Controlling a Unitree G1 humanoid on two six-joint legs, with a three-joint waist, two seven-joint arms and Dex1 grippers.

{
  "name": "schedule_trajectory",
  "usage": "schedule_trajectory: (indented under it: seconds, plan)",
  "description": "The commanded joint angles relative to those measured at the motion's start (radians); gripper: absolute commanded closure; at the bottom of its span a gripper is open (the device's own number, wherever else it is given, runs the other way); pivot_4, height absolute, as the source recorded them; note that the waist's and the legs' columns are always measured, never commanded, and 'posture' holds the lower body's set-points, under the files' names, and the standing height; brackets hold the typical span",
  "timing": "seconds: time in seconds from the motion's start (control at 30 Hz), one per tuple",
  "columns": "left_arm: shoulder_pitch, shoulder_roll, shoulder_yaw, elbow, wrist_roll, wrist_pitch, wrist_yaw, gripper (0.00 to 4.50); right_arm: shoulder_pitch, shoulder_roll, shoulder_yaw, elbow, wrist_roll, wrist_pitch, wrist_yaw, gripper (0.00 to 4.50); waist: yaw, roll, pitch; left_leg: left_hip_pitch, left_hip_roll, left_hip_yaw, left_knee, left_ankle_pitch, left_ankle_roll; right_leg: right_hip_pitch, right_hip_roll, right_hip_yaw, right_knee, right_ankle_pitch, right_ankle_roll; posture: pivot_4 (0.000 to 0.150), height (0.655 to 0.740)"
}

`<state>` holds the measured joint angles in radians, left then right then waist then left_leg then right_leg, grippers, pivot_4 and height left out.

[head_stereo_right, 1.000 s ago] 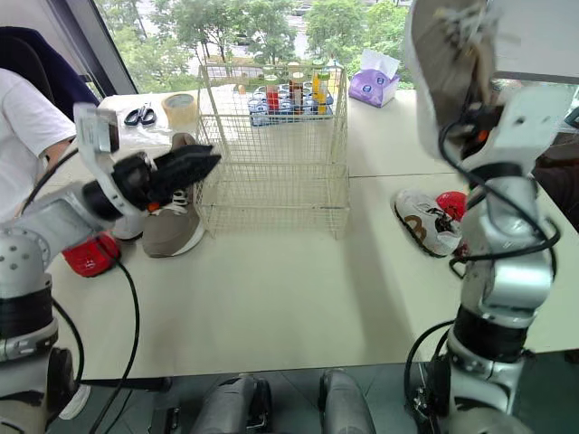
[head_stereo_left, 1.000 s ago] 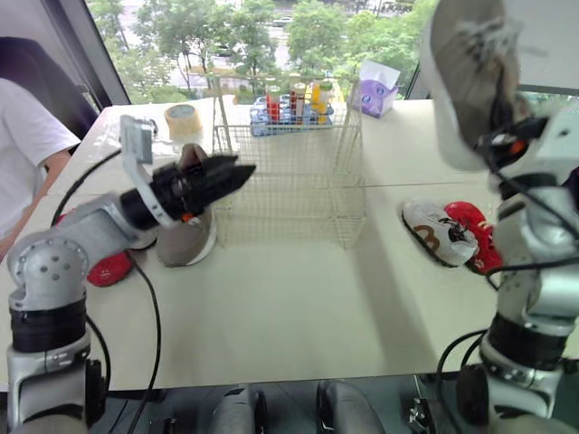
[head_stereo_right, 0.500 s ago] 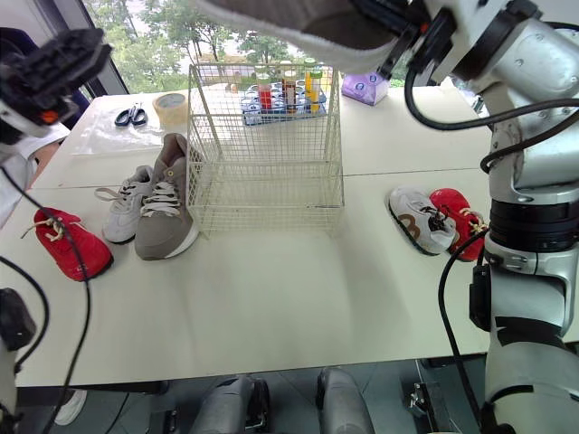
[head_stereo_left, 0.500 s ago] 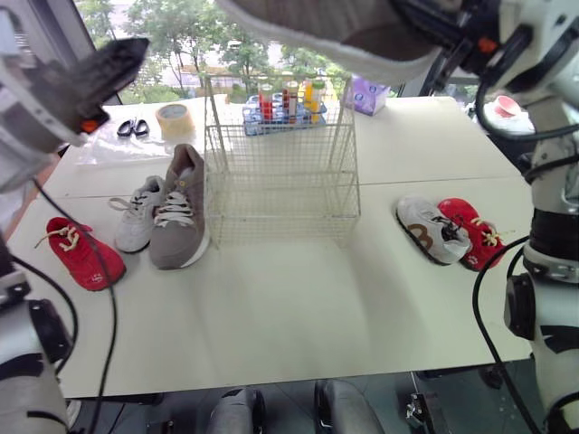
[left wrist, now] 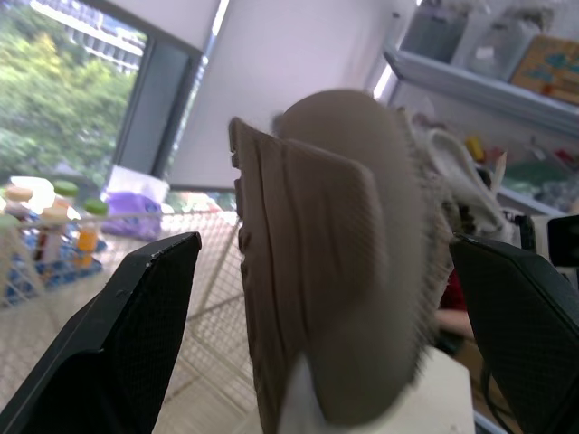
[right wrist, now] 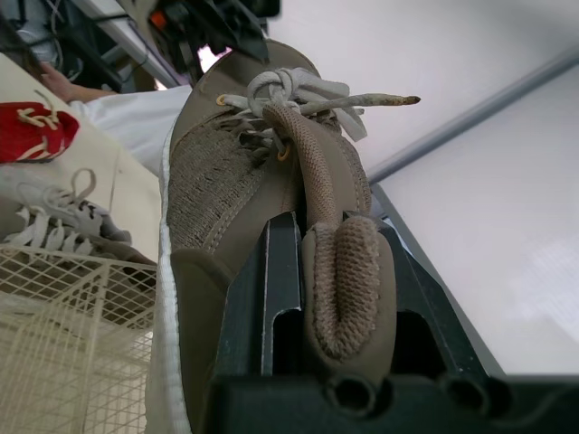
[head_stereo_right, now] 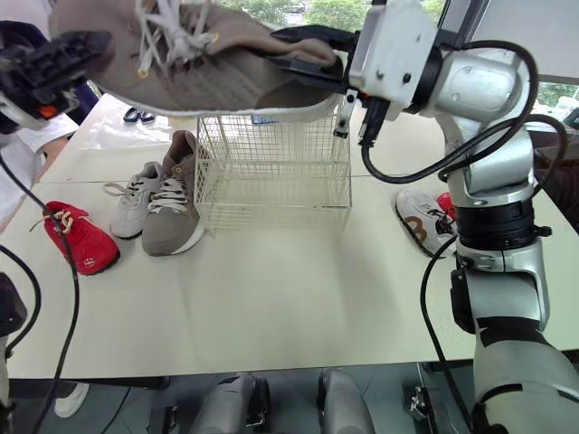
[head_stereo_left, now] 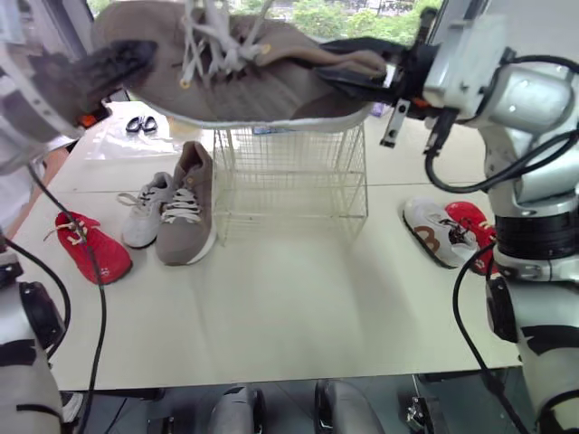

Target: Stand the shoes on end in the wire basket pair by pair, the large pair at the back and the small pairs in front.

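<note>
Moved: the large brown shoe, across from the right and level above the wire basket, heel collar pinched in our right gripper, our left gripper spread about its toe; we should tip it on end and lower it at the back.

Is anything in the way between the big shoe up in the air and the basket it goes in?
Nothing visible is in the way. The big brown shoe, clamped in the right gripper, hangs above the wire basket, which looks empty inside.
</note>
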<state>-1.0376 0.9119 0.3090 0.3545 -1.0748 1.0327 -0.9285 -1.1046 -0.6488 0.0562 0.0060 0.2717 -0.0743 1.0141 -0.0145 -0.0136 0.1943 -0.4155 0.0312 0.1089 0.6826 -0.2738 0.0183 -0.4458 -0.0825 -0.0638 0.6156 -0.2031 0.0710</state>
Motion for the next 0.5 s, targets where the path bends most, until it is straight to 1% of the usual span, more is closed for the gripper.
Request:
schedule_trajectory:
  seconds: [0.03,0.2,0.23,0.27,0.33,0.4,0.43,0.5]
  plan:
    - [-0.041,0.006,-0.014,0.02,0.037,-0.01,-0.096,0.86,-0.028,-0.01,-0.032,-0.027,-0.006,-0.032,-0.003,4.25,-0.002,0.0,0.0,0.0,0.0,0.0,0.0,0.0,0.0,0.0,0.0,0.0,0.0,0.0,0.0,0.15,0.74]
    - [-0.067,-0.01,-0.007,0.043,0.056,0.012,-0.136,3.35,-0.01,-0.024,-0.036,-0.053,-0.009,-0.02,0.01,4.25,-0.002,0.0,0.0,0.0,0.0,0.0,0.0,0.0,0.0,-0.001,0.001,0.0,0.001,0.0,0.0,0.15,0.74]
    - [-0.068,-0.015,-0.005,0.042,0.06,0.014,-0.132,3.7,-0.007,-0.026,-0.036,-0.06,-0.007,-0.011,0.01,4.25,-0.002,0.0,0.0,0.0,0.001,0.0,0.0,0.0,0.0,-0.001,0.001,0.0,0.001,0.0,0.0,0.15,0.74]
    - [-0.067,-0.022,0.001,0.039,0.062,0.014,-0.123,3.87,-0.003,-0.03,-0.036,-0.067,-0.002,0.003,0.009,4.25,-0.001,0.0,0.0,0.0,0.001,0.0,0.0,0.0,0.0,-0.001,0.0,0.0,0.001,0.0,0.0,0.15,0.74]
    - [-0.06,-0.037,0.02,0.032,0.055,0.022,-0.108,3.87,0.009,-0.044,-0.033,-0.085,0.004,0.05,0.013,4.25,0.003,0.0,0.0,0.0,0.0,0.0,0.0,0.0,0.0,-0.001,0.0,0.0,0.001,0.0,0.0,0.15,0.74]
    - [-0.048,-0.058,0.058,0.029,0.035,0.032,-0.077,3.88,0.026,-0.051,-0.039,-0.104,0.025,0.13,-0.002,3.26,0.004,0.0,0.0,-0.001,0.0,-0.001,0.001,0.0,0.0,0.0,0.0,0.0,0.001,0.0,0.0,0.15,0.74]
    - [-0.037,-0.069,0.08,0.024,0.028,0.031,-0.057,3.88,0.033,-0.05,-0.053,-0.116,0.053,0.185,-0.016,2.84,0.002,0.0,0.0,-0.001,0.0,-0.001,0.001,0.0,0.0,0.0,0.0,0.0,0.001,0.0,0.0,0.15,0.74]
    - [-0.008,-0.102,0.155,0.018,-0.015,0.04,0.01,3.88,0.033,-0.037,-0.106,-0.129,0.111,0.295,-0.081,1.87,0.002,0.0,0.0,-0.001,0.0,-0.001,0.001,0.0,0.0,0.0,0.0,0.0,0.001,0.0,0.0,0.15,0.74]
